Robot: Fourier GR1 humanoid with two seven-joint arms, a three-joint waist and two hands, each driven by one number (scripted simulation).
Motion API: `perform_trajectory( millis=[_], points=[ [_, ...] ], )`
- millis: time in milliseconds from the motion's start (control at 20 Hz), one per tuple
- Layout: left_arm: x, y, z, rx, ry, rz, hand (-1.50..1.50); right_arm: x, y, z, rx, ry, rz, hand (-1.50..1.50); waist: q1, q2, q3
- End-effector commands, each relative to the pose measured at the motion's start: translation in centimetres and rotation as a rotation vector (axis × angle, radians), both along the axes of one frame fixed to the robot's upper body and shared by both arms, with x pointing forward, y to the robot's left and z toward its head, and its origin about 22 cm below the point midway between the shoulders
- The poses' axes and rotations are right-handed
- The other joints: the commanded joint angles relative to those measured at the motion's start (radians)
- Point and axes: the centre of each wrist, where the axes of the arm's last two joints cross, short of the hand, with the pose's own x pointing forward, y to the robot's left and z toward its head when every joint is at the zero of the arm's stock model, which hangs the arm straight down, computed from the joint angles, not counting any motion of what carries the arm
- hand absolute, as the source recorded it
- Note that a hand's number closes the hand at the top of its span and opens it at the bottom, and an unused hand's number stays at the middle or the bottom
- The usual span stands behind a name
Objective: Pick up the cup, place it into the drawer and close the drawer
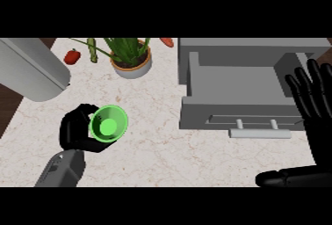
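Left hand (73,130) is curled round the green cup (108,124) left of the open drawer (241,110), probably lifted; right hand (317,115) sits open at the drawer's right.

The left hand (76,131) curls round the green cup (109,124). The drawer (236,83) stands open, with the right hand (319,132) open-fingered beside it.

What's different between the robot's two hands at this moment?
The left hand is curled round the green cup; the right hand holds nothing. The left hand lies left of the open drawer; the right hand rests open, fingers up, at the view's right edge. Both are black.
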Motion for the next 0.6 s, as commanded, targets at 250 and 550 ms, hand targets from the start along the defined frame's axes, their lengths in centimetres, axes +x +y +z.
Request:
perform_trajectory(
  millis=[250,550],
  points=[
    [1.4,-6.4,9.2,-0.006,-0.096,-0.161,1.5,1.1,0.2,-1.1,-0.007,0.009,0.012,-1.5,0.003,0.001,0.0],
    [3.4,-8.6,15.3,-0.02,-0.11,-0.172,1.5,0.6,-0.5,1.5,0.002,-0.007,0.005,-1.5,-0.011,0.004,-0.001]
  ],
)
